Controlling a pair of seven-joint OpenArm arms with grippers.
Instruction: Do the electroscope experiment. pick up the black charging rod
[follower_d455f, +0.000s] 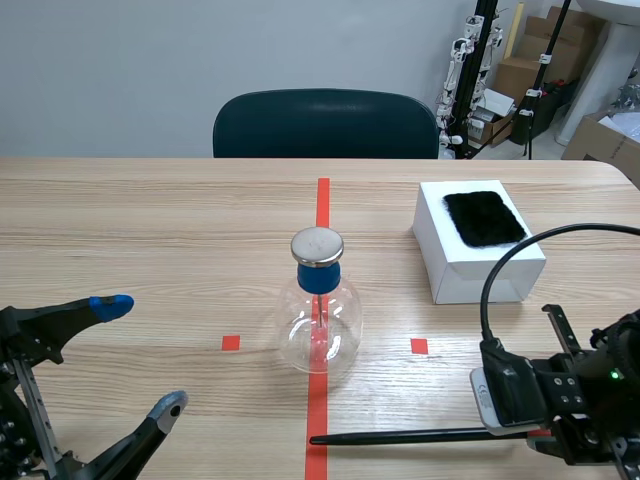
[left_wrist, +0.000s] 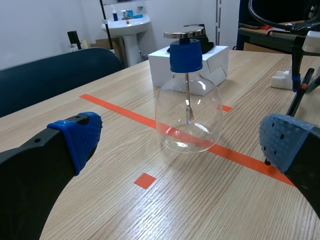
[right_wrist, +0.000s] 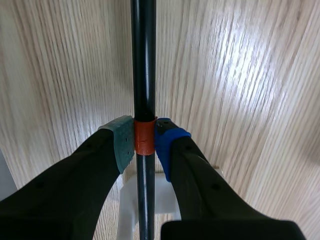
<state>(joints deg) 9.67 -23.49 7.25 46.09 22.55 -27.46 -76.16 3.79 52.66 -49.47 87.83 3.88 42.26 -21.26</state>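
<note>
Black rod lies level along the near edge of the table, in front of the glass flask, its thin tip crossing the red tape line toward the left arm's side. The right gripper is clamped on it, the two pads pressed against an orange band on the shaft. Whether the rod is off the wood I cannot tell. A dark chair stands behind the far edge of the table. The left gripper hovers well above the table at the near left with its fingers spread wide and nothing between them. A white box sits right of centre, a black furry pad on top. The glass flask stands upright on the tape line, closed by a blue stopper under a metal disc.
</note>
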